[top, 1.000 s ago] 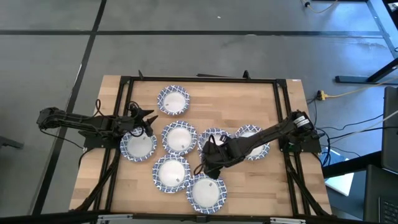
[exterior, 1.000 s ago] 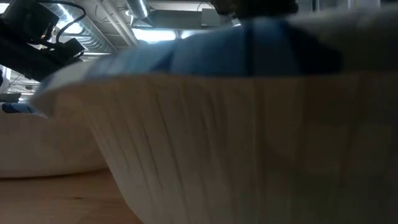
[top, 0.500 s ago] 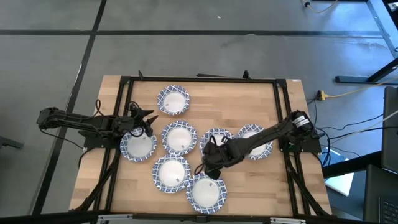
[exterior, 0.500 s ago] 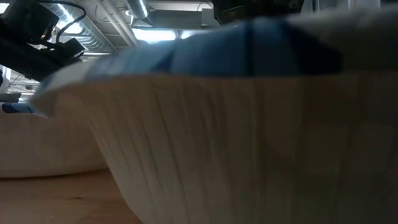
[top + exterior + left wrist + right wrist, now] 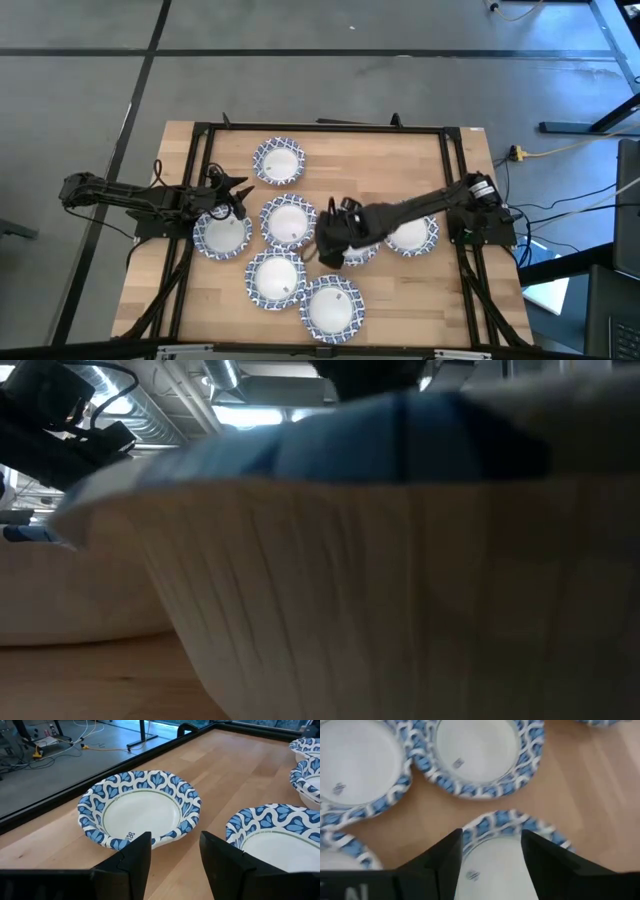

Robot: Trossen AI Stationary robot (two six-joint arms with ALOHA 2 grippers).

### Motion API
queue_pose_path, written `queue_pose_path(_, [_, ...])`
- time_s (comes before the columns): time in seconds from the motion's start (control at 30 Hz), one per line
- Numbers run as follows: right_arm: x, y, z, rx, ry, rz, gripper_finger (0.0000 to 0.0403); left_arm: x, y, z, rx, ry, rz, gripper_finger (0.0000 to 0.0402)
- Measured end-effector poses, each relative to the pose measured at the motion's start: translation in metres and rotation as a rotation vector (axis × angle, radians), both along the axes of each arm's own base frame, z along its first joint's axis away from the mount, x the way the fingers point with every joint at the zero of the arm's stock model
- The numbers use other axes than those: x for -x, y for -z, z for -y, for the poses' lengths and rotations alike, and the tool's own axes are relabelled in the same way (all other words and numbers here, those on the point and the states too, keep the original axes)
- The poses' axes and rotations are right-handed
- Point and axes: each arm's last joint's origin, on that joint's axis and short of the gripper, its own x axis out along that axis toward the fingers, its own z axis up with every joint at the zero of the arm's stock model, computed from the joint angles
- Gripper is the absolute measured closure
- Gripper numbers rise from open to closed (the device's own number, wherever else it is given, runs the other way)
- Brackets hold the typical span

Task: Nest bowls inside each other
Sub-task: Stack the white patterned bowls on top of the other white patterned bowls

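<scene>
Several bowls, white inside with blue-and-white patterned rims, sit on their bases on the wooden table: a far bowl [image 5: 279, 161], a left bowl [image 5: 222, 233], a middle bowl [image 5: 288, 221], two near bowls [image 5: 275, 278] [image 5: 332, 308] and a right bowl [image 5: 410, 232]. My right gripper [image 5: 326, 243] [image 5: 492, 852] hangs open, pointing down over another bowl [image 5: 495, 862] [image 5: 356, 256], touching nothing. My left gripper [image 5: 236, 197] [image 5: 172, 855] waits open above the left bowl's far rim, short of the far bowl [image 5: 140, 810].
A black frame [image 5: 320, 128] runs round the tabletop. Bare wood [image 5: 400, 170] lies at the far right. In the low view the wall of the nearest bowl [image 5: 400, 580] fills the picture and hides most of the table.
My right gripper has left the near rim of the bowl right of the middle one and gone toward the table's far edge and slightly left. It now covers the bowl right of the middle one. The right bowl has moved slightly to the right.
</scene>
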Motion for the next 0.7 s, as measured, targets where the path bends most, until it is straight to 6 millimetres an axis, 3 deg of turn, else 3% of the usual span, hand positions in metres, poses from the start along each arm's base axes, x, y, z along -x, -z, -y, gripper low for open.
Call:
queue_pose_path(0.2, [-0.009, -0.008, 0.036, 0.037, -0.002, -0.003, 0.0199, 0.0, 0.0, 0.0, -0.001, 0.006, -0.002, 0.0239])
queue_pose_path(0.33, [-0.009, -0.013, 0.048, 0.058, -0.018, -0.004, 0.0199, -0.001, 0.0, 0.001, -0.006, 0.071, -0.026, 0.0239])
queue_pose_path(0.5, [0.009, -0.028, 0.051, 0.068, -0.002, 0.026, 0.0199, -0.001, 0.0, 0.002, -0.003, 0.076, -0.025, 0.0239])
queue_pose_path(0.7, [0.048, -0.039, 0.049, 0.034, 0.083, 0.093, 0.0199, -0.001, 0.0, 0.001, -0.008, 0.068, -0.026, 0.0239])
